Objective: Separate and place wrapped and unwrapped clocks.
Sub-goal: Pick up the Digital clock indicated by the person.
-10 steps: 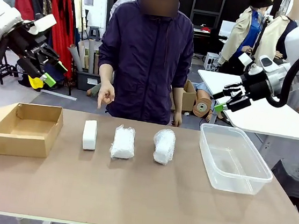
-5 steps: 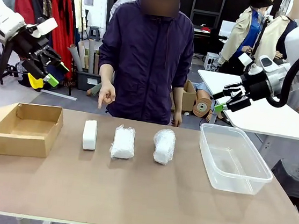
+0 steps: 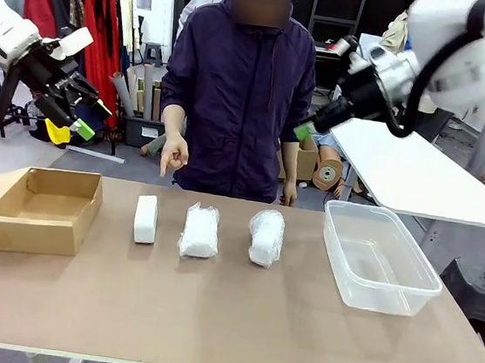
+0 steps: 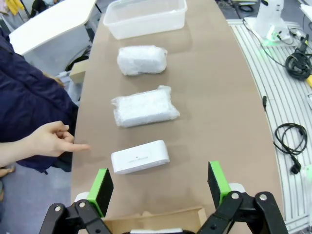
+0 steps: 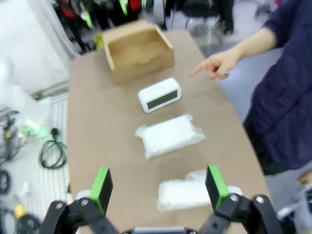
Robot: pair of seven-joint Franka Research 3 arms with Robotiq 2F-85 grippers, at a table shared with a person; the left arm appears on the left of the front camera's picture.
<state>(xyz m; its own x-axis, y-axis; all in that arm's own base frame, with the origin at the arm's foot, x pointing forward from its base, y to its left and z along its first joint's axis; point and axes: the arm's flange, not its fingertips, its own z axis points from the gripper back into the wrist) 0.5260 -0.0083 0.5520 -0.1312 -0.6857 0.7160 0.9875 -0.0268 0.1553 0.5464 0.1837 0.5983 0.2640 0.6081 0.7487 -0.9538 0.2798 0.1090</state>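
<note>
Three clocks lie in a row across the table's middle. The unwrapped clock (image 3: 145,218) is a smooth white block at the left. Two wrapped clocks (image 3: 200,230) (image 3: 265,236) in crinkly white wrap lie to its right. A person's hand (image 3: 172,154) points down at the unwrapped clock (image 4: 140,157). My left gripper (image 3: 90,119) hangs open and empty, high above the cardboard box. My right gripper (image 3: 305,129) is open and empty, high above the table. The right wrist view looks down on the unwrapped clock (image 5: 159,95) and a wrapped clock (image 5: 169,135).
An open cardboard box (image 3: 33,210) stands at the table's left end. A clear plastic tub (image 3: 378,258) stands at the right end. The person stands at the far edge, behind the clocks. A white side table (image 3: 418,180) lies beyond the right corner.
My right arm has swung up and to the left, from beside the white side table to above the table near the person. The left arm shifted slightly right, then held.
</note>
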